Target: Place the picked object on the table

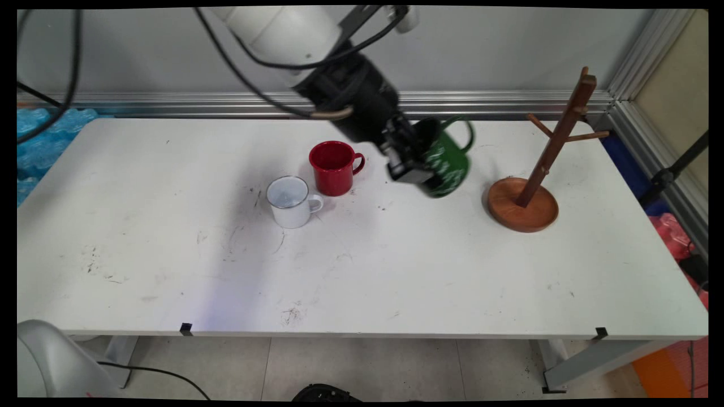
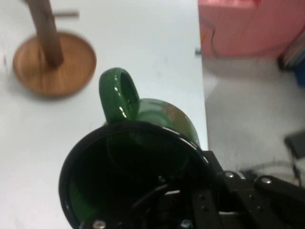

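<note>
My black two-finger gripper (image 1: 408, 161) is clamped on the rim of a green enamel mug with a black lip (image 1: 447, 161), one finger inside the cup and the other on its outer wall. I hold the mug in the air above the white table (image 1: 362, 265), tilted so its mouth faces back toward my wrist and its loop handle (image 2: 119, 95) points up and away. In the hand view the mug's dark opening fills the lower half of the picture, with my black linkage rising at the bottom right.

Just to the right of the mug stands a wooden mug tree with a round brown base (image 1: 523, 204), a slanted post and short pegs. To the left, a red enamel mug (image 1: 334, 167) sits upright on the table, and a white enamel mug (image 1: 291, 201) sits upright just beside it, nearer the front edge.
</note>
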Robot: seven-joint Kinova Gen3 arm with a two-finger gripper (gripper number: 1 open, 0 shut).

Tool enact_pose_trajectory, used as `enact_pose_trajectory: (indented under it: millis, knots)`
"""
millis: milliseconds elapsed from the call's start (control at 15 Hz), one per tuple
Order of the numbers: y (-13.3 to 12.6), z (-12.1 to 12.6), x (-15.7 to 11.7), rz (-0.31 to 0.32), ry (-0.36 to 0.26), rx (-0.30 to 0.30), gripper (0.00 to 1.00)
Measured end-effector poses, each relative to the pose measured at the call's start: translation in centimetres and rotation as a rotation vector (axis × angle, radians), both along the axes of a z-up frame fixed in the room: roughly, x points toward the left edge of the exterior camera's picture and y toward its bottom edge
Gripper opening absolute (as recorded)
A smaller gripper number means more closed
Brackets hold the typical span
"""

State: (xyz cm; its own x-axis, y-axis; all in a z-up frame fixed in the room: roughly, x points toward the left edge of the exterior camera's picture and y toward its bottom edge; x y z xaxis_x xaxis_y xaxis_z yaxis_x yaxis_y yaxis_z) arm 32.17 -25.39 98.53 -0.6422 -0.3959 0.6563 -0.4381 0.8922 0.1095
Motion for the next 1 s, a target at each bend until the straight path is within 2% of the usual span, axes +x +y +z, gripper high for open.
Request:
enact_pose_trajectory:
  millis: [200,467,733,1000]
  knots:
    - [1.9,0.1,0.8,0.013,-0.079,0.007,0.00]
    - [4.3,-0.7,1.3,0.042,-0.215,0.020,0.00]
    - [5.5,-2.3,1.3,0.063,-0.344,0.022,0.00]
    - [6.0,-4.0,1.2,0.068,-0.435,0.019,0.00]
